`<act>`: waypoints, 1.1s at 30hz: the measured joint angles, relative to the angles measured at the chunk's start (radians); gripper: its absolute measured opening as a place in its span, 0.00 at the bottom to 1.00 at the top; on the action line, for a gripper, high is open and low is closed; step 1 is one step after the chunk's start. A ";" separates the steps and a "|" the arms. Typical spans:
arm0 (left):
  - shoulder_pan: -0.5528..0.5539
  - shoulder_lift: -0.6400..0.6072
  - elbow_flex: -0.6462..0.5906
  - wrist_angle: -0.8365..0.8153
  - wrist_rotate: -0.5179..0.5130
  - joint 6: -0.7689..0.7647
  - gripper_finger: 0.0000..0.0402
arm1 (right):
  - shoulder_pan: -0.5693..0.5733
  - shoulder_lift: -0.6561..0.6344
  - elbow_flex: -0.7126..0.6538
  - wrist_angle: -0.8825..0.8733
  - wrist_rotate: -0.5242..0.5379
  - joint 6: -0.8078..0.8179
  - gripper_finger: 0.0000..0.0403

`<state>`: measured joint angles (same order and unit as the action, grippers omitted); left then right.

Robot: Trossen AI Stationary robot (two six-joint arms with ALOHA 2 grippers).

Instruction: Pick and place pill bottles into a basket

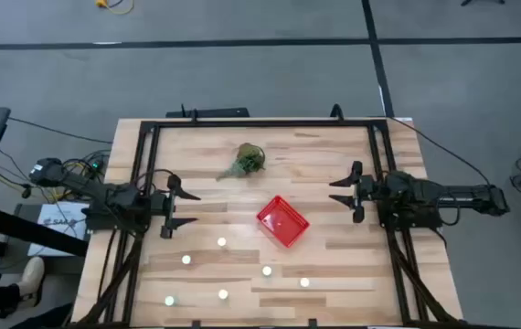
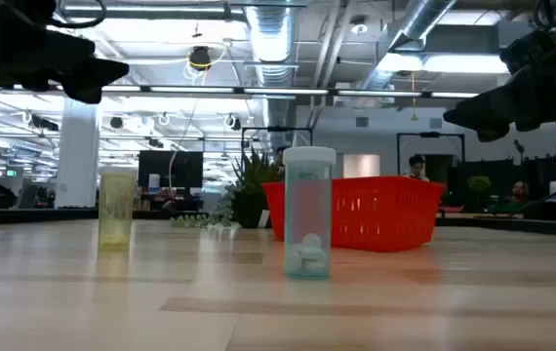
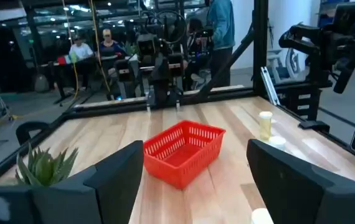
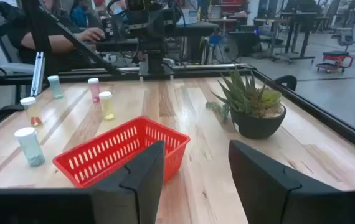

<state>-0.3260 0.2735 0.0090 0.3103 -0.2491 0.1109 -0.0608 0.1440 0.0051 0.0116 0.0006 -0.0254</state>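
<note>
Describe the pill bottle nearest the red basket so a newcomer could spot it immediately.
Start at the red basket sitting mid-table, set diagonally. Look just off its corner on the left arm's side, toward the bottle cluster: a small white-capped pill bottle stands there. It is the closest of the six to the basket; the other five stand farther off.

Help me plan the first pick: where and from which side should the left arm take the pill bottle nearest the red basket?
Grip the pill bottle across its round body just under the white cap, coming straight down. It stands upright and clear of its neighbours, so the open left end effector can straddle it. The basket sits just beside for the drop.
</note>
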 joint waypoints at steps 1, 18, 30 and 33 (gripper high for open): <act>0.000 -0.012 0.000 0.000 0.005 0.001 0.69 | 0.000 0.000 0.000 0.000 0.000 0.000 0.43; 0.001 -0.269 0.005 -0.212 0.032 -0.014 0.69 | 0.000 0.000 0.000 0.000 0.000 0.000 0.43; 0.001 -0.269 0.010 -0.276 0.018 -0.070 0.69 | 0.000 0.000 0.000 0.000 0.000 0.000 0.43; 0.001 -0.269 0.010 -0.278 0.018 -0.070 0.69 | 0.000 0.000 0.000 0.000 0.000 0.000 0.43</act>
<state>-0.3248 0.0048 0.0189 0.0326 -0.2314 0.0414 -0.0608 0.1440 0.0048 0.0113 0.0006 -0.0256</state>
